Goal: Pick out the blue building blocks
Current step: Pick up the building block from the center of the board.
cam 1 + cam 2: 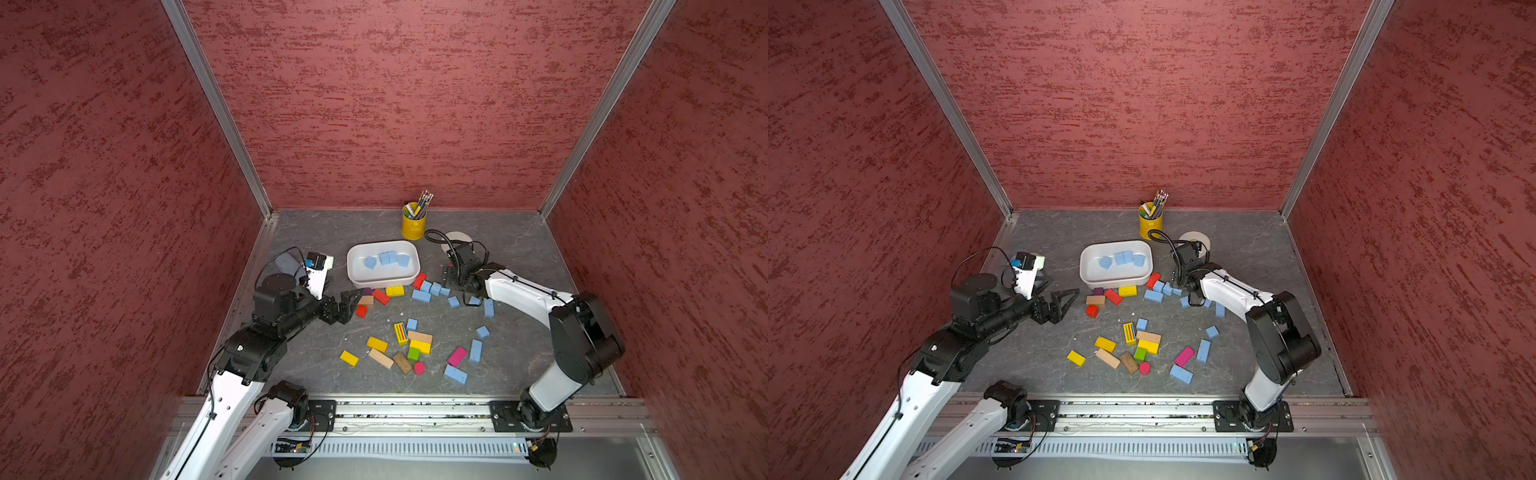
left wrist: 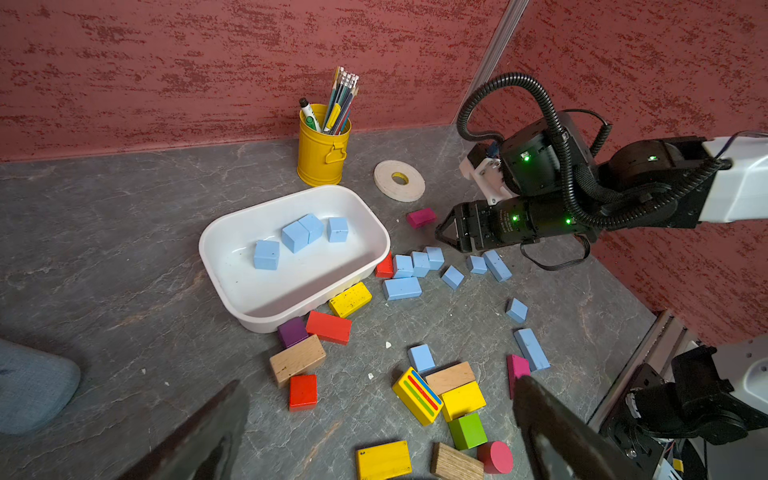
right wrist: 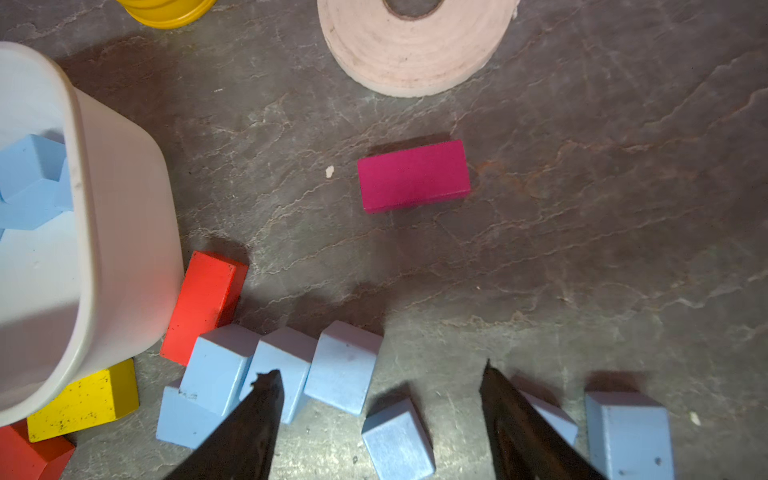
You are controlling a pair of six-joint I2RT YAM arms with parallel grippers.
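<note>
left gripper (image 2: 378, 386): held wide, empty | right gripper (image 3: 379, 370): parted over matte blue cubes (image 3: 397, 440) | four laid in white tub (image 2: 270, 321)

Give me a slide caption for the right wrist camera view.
Right end effector, jaws apart, over a small blue block near the white bin holding blue blocks; magenta block and tape roll beyond.

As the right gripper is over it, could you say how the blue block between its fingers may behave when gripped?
The blue block looks like rigid painted wood with flat faces, so it probably won't flex or roll. It lies skewed to the open right gripper, so it may twist as the jaws close.
</note>
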